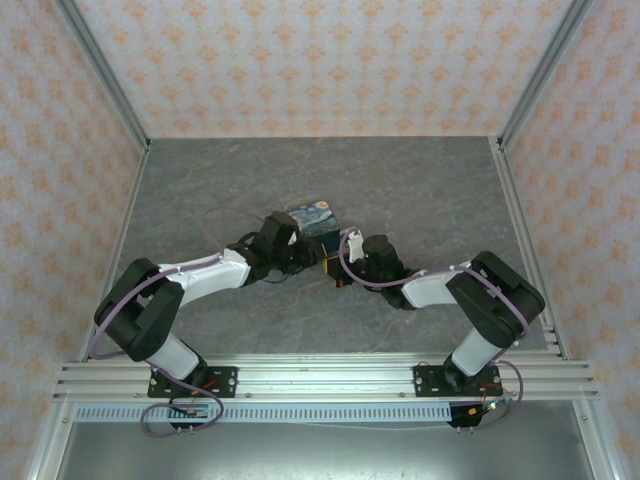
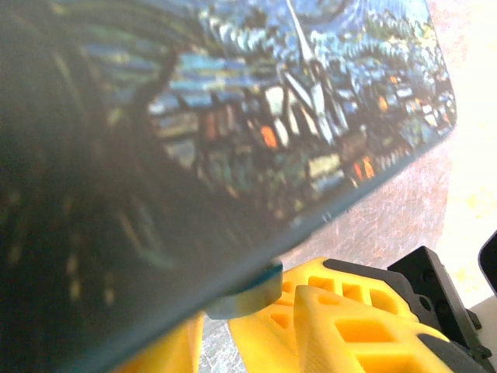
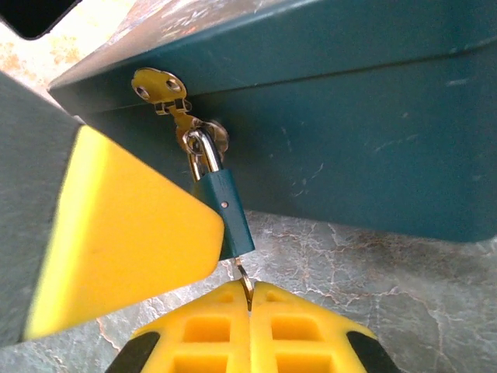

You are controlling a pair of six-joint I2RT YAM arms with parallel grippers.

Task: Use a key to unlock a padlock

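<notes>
The key [image 3: 244, 278] is mostly hidden inside the right claw [image 3: 250, 294].

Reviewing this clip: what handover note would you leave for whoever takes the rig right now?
The right gripper is shut on the key, whose tip is at the bottom of the padlock.
The left gripper is at the padlock; its grip is unclear.
The padlock hangs from the box's hasp, with the shackle closed.
Done: key in hand, at the keyhole.
Left: seat the key if needed, turn it, free the shackle.
</notes>
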